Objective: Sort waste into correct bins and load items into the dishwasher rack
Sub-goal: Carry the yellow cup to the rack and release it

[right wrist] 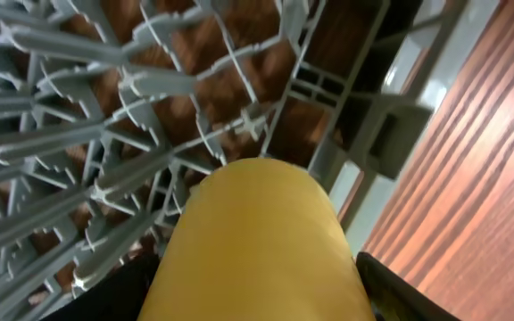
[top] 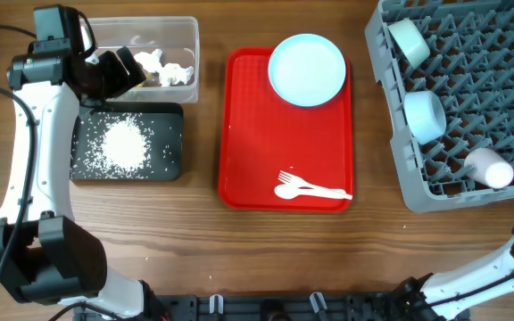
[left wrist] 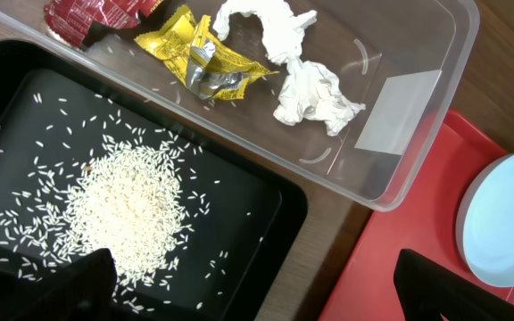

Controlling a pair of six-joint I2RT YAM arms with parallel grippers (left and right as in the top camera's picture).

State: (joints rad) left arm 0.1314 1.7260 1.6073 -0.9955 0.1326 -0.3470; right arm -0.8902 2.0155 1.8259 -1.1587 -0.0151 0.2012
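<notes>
My left gripper (left wrist: 266, 299) is open and empty, at the far edge of the black tray (left wrist: 266, 192) that holds the rice heap (left wrist: 128, 209). In the overhead view it (top: 119, 73) is at the clear tub (top: 186, 36). The tub (left wrist: 418, 80) holds a red wrapper (left wrist: 92, 16), a yellow wrapper (left wrist: 208, 58) and white tissue (left wrist: 306, 85). My right gripper (right wrist: 257, 299) is shut on the yellow cup (right wrist: 257, 236) over the grey rack (right wrist: 105, 107). The rack (top: 471, 71) holds two blue bowls (top: 409, 40) (top: 425, 114) and a white cup (top: 489, 167).
The red tray (top: 248, 134) lies mid-table with the blue plate (top: 306, 69) at its far end and the white fork and spoon (top: 310, 188) at its near end. The black tray (top: 172, 120) sits just in front of the tub.
</notes>
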